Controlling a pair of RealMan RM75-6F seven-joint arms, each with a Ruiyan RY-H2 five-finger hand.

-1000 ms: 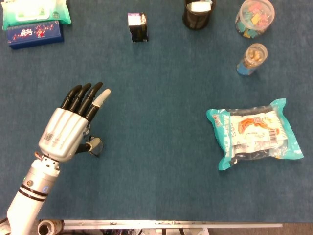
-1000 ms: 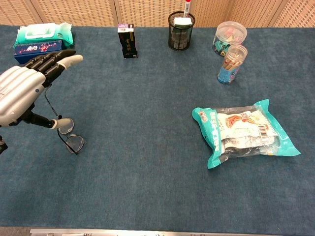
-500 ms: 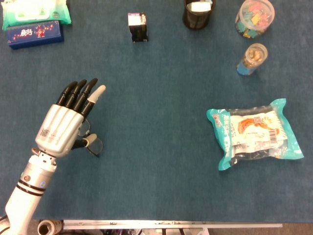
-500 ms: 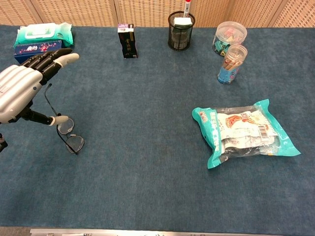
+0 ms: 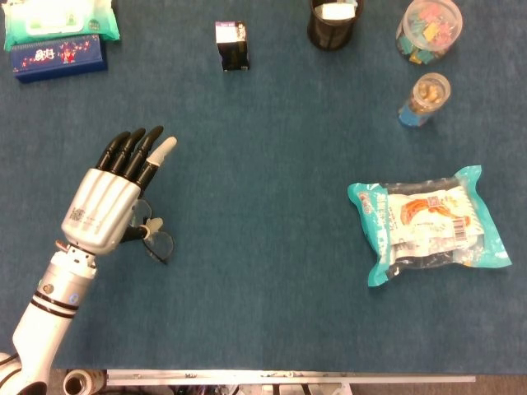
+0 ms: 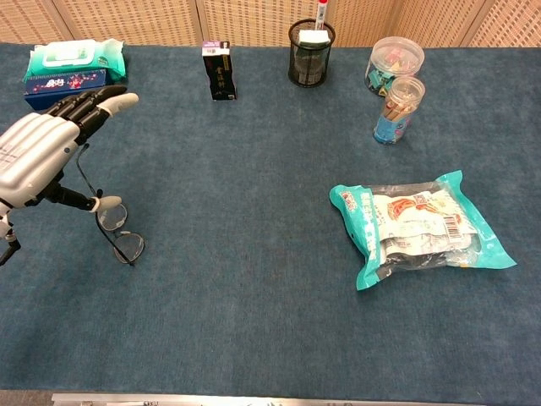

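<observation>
Since the earlier frames the left hand (image 5: 105, 206) has been moved slightly left and away from the table's near edge, uncovering more of the eyeglasses (image 6: 117, 230). Its fingers (image 5: 136, 152) are held straight and close together, nothing gripped, the thumb reaching down beside one lens. The eyeglasses lie on the blue table (image 5: 263, 271) near its left edge, just under and right of the palm, their long axis running diagonally toward the near edge. Wide bare cloth lies between them and the snack bag (image 5: 428, 222).
</observation>
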